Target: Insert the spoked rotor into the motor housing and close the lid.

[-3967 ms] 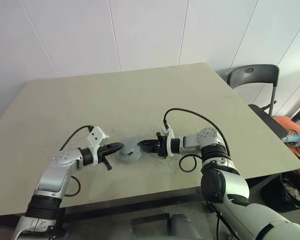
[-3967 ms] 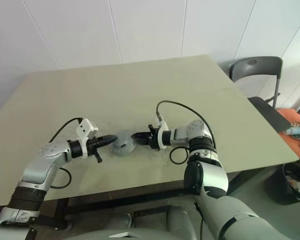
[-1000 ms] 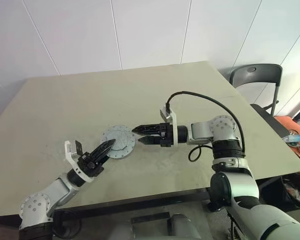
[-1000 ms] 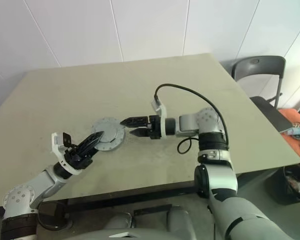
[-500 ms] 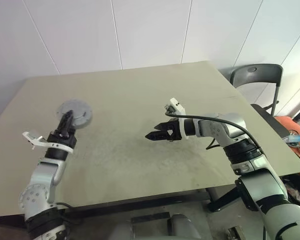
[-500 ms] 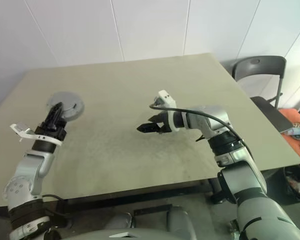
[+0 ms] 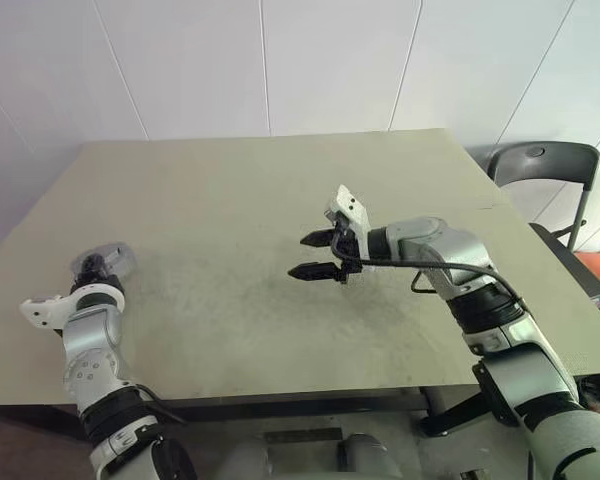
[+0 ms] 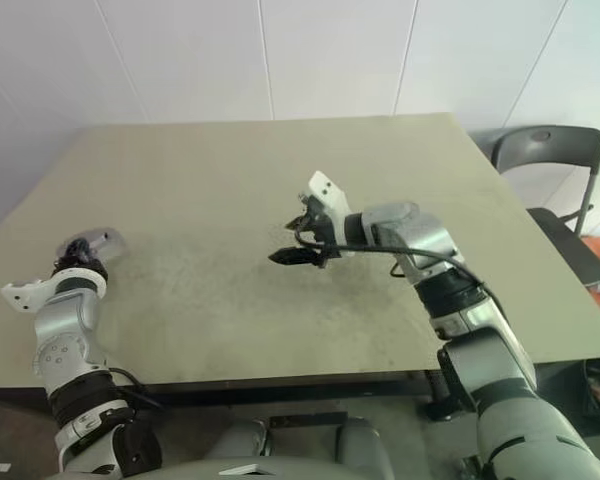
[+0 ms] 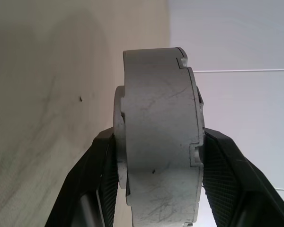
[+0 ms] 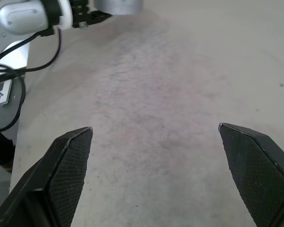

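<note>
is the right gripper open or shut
Open. The right gripper hangs over the bare table, its two black fingers spread far apart with nothing between them.

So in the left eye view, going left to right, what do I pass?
Left tool gripping the grey motor assembly at the table's left edge → open right tool over the middle → grey chair beyond the table's right side.

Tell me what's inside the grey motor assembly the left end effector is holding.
Nothing inside shows. The left end effector grips the closed grey motor assembly edge-on; only its scuffed, notched outer wall is visible, and the interior is covered.
</note>
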